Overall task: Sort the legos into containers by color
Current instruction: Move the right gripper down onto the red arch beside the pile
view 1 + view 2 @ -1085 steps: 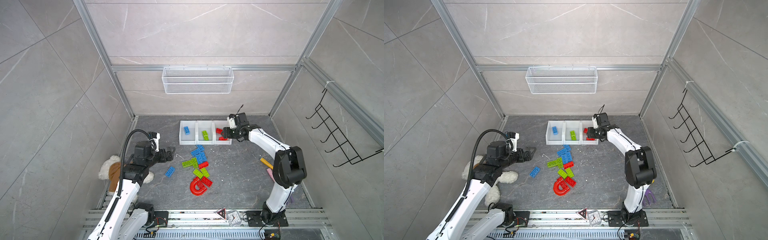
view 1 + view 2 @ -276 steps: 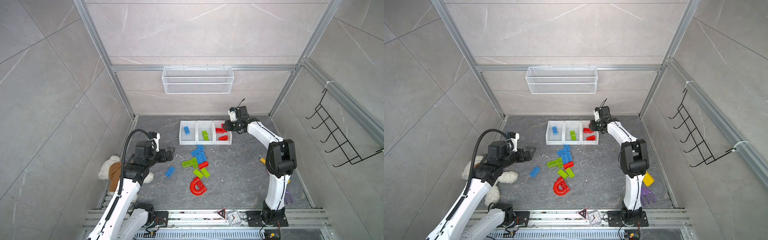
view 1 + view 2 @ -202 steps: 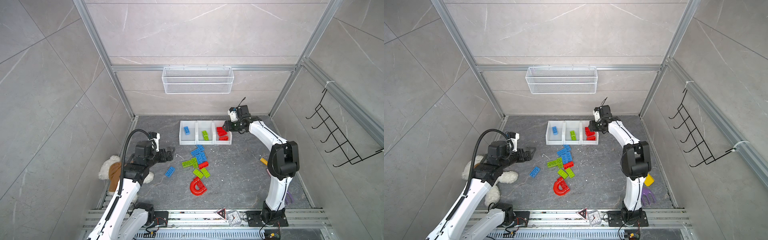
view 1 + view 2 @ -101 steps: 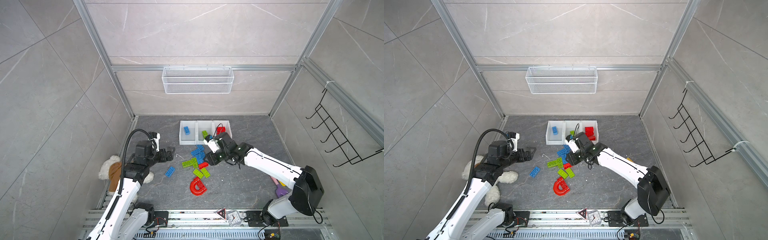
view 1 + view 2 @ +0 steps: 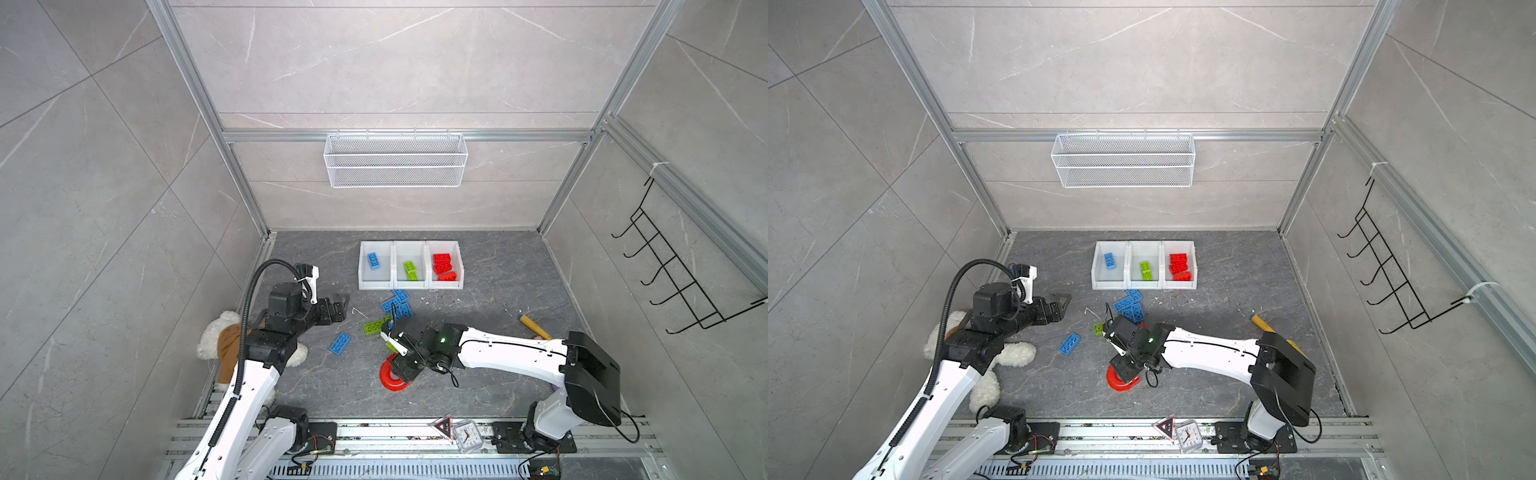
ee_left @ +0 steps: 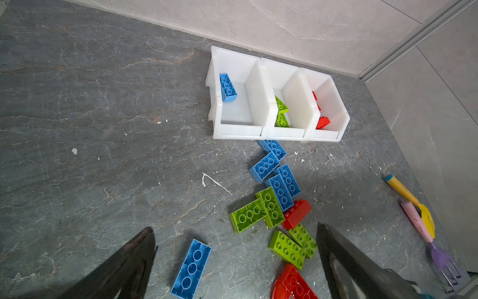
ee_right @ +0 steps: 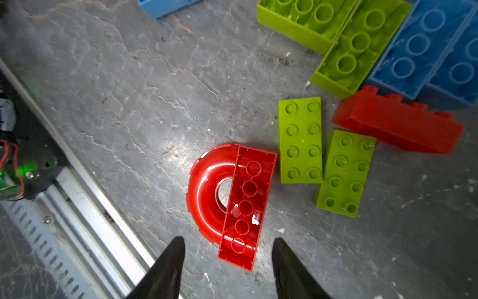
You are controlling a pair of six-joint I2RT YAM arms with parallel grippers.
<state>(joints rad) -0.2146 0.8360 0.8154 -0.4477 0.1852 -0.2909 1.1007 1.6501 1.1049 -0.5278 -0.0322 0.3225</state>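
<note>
Lego bricks (image 6: 271, 207) lie loose on the grey floor (image 5: 498, 282) in front of three white bins (image 5: 411, 286). The left bin holds one blue brick (image 5: 373, 261), the middle bin holds green bricks (image 5: 410, 270) and the right bin holds red bricks (image 5: 443, 266). The right gripper (image 7: 229, 239) points down at a red arch piece (image 7: 207, 196). Its black fingers (image 7: 168, 269) are partly open, one on each side of the end of the arch. They do not squeeze it, and they hold nothing. Two green flat bricks (image 7: 300, 139) lie just beside the arch, and a long red brick (image 7: 395, 124) lies near them. The left gripper (image 6: 235, 227) is wide open and empty, and it hangs near a lone blue brick (image 6: 191, 269). More blue bricks (image 6: 276, 176) lie in a bunch close to the bins
</note>
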